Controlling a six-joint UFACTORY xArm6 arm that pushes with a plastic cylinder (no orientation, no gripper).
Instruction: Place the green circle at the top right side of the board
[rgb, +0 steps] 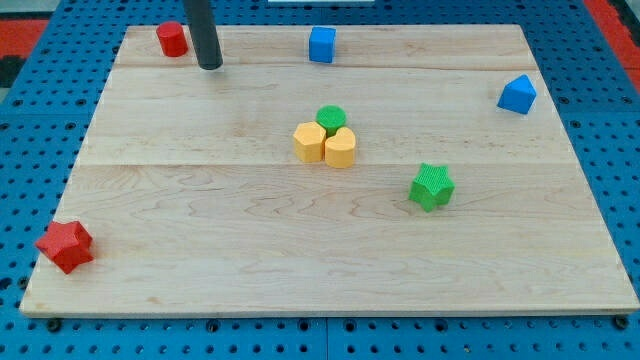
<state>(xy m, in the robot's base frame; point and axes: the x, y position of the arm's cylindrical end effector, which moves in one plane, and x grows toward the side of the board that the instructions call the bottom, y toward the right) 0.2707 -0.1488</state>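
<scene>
Red star-shaped block (65, 246) sits at the view's far left, near the bottom corner of the pale wooden board (200, 260) that lies on the blue pegboard counter (30, 130). Up at the top left stands a red block (172, 39), perhaps a cylinder, though its shape is hard to read at this angle. Just to its right is the dark rod, cut off by the top edge of the view; my tip (210, 66) rests on the board near that red block and well apart from the middle cluster. No pincer is fitted, so there is nothing spread or pressed together to report.

A blue cube-like block (321, 45) sits at the top centre. In the middle, the green circle block (331, 118) touches two yellow blocks in front of it, a hexagonal one (309, 142) and a heart-like one (340, 148), which hide its lower edge. Further right lies a green star-shaped block (431, 187). A blue block (517, 95) of unclear, peaked shape sits near the right edge.
</scene>
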